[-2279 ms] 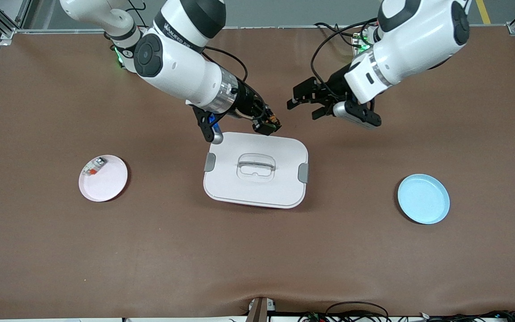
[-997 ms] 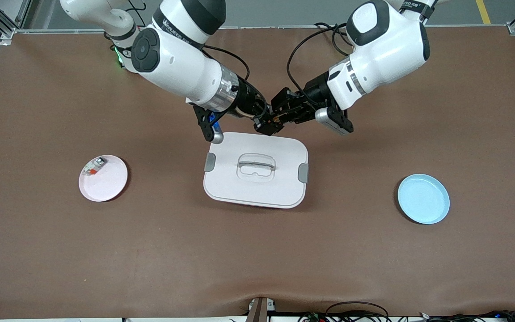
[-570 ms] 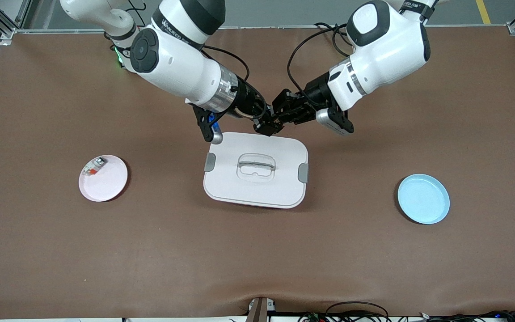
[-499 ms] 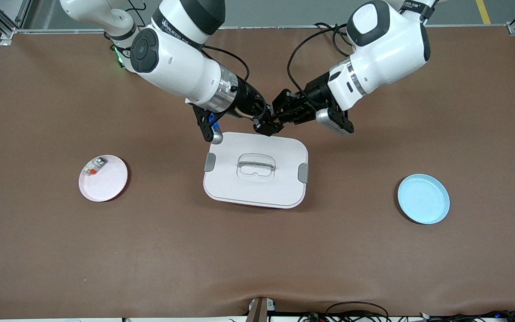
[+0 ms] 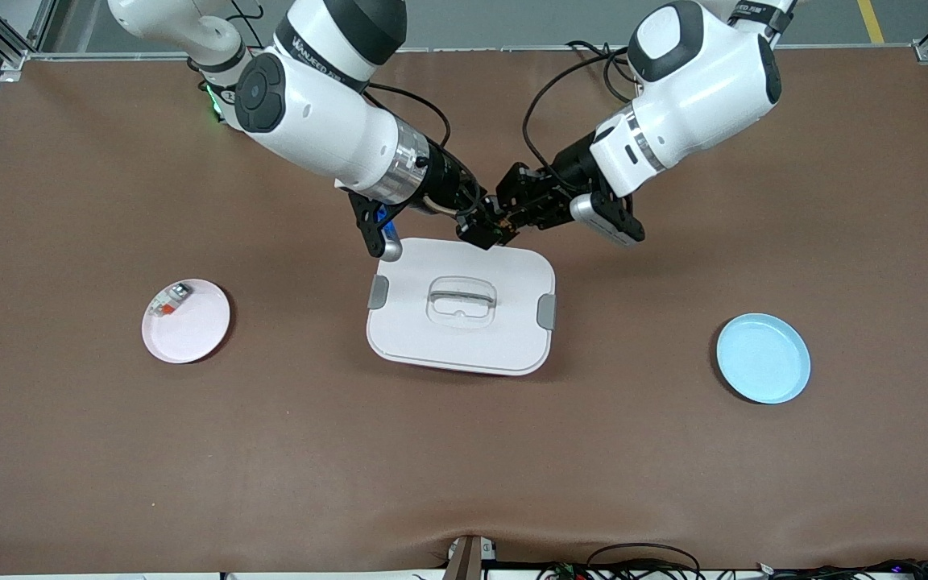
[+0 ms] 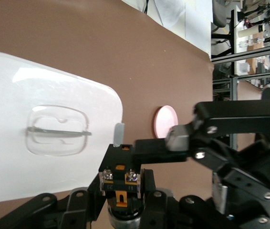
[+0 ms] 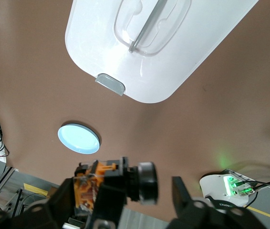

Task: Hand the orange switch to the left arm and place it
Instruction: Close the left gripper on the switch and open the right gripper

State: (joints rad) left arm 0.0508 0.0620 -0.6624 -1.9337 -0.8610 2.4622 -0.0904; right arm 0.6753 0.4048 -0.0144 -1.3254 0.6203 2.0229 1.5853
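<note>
The orange switch [image 5: 498, 219], a tiny black block with orange on it, hangs in the air between both grippers. They are over the edge of the white box [image 5: 432, 342] that lies farthest from the front camera. My left gripper [image 5: 510, 216] is shut on the orange switch [image 6: 120, 174]. My right gripper [image 5: 482, 232] stands open around the switch [image 7: 94, 183]. There is a gap between one of its fingers [image 7: 181, 191] and the switch's silver end. In the left wrist view the right gripper [image 6: 192, 140] fills the space beside the box [image 6: 11, 95].
A pink plate [image 5: 194, 332] holding a small white part with a red end [image 5: 169, 300] lies toward the right arm's end of the table. A light blue plate [image 5: 762, 358] lies toward the left arm's end. Brown mat surrounds the box.
The left gripper has shut on the switch. The right gripper, shut on it until half a second ago, has now opened. The left arm has edged slightly toward its own end.
</note>
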